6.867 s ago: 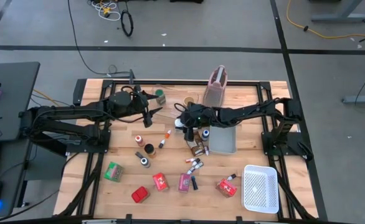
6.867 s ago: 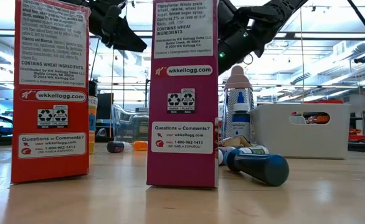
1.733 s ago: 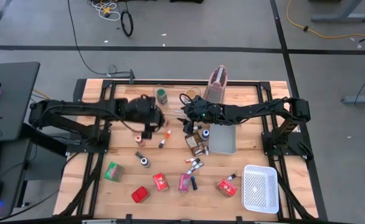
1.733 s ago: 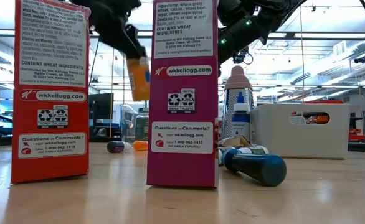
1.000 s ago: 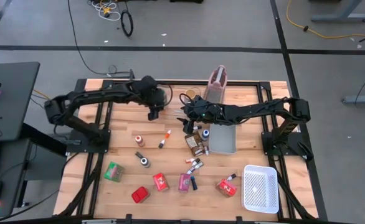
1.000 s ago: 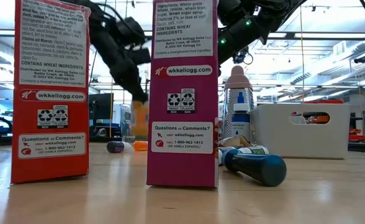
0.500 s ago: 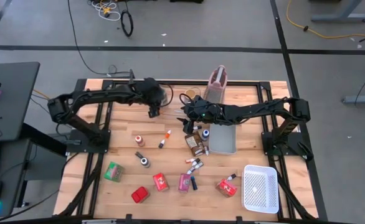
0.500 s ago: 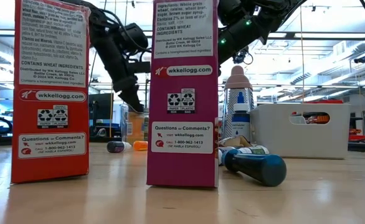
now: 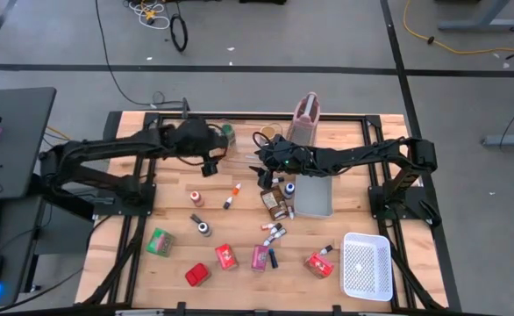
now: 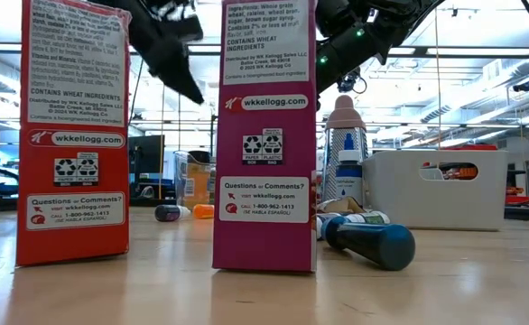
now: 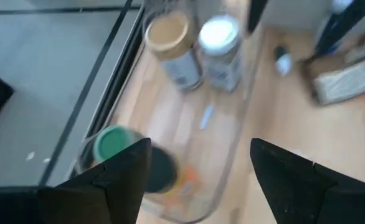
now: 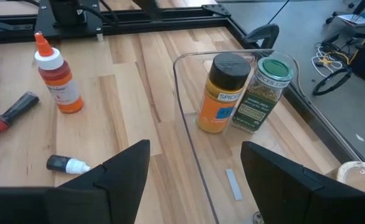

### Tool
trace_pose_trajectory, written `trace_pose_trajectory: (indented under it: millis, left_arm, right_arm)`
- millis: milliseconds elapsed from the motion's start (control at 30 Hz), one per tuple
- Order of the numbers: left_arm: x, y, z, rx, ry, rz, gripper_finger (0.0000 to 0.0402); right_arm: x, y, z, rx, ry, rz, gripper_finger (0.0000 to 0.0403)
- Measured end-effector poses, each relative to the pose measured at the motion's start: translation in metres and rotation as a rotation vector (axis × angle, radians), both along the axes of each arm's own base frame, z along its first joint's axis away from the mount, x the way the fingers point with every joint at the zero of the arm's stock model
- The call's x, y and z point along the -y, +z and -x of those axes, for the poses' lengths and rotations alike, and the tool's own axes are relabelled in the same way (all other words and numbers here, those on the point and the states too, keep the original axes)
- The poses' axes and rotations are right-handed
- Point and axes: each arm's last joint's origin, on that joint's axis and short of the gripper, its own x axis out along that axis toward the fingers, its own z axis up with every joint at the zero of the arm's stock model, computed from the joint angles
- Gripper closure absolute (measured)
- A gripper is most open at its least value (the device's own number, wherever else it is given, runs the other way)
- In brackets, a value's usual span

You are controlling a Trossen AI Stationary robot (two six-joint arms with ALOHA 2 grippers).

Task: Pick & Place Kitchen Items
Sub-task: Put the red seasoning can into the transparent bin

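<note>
A clear plastic bin at the table's far middle holds an orange spice jar with a dark lid and a green-lidded jar, both upright on their bases. The left wrist view also shows a tan-lidded jar and a white-lidded jar in the bin. My left gripper hangs open above the bin's left end, clear of the jars. My right gripper is open at the bin's right end and holds nothing. An orange squeeze bottle stands near the bin.
Small bottles and green, red and pink packets lie on the near half of the table. A grey tray sits centre right, a pinkish jug far centre and a white mesh basket near right.
My left gripper set the orange dark-lidded jar down upright in the clear bin and let go of it. It then rose. The jar stays standing next to the green-lidded one.
</note>
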Motion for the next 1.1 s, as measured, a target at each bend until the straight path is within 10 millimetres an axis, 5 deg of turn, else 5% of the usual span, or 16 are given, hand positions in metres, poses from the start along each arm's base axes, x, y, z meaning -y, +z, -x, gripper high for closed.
trace_pose_trajectory:
  millis: [233, 767, 1100]
  left_arm:
    - [0.039, 0.015, 0.006, 0.097, -0.048, 0.023, 0.0120]
    - [0.122, 0.013, 0.012, 0.141, -0.166, 0.247, 0.0123]
    - [0.184, -0.007, 0.017, 0.058, -0.213, 0.484, 0.0123]
  right_arm:
    - [0.000, 0.000, 0.000, 0.000, 0.000, 0.000, 0.0140]
    - [0.000, 0.000, 0.000, -0.002, 0.001, -0.003, 0.0140]
    - [0.000, 0.000, 0.000, 0.000, -0.003, -0.009, 0.0140]
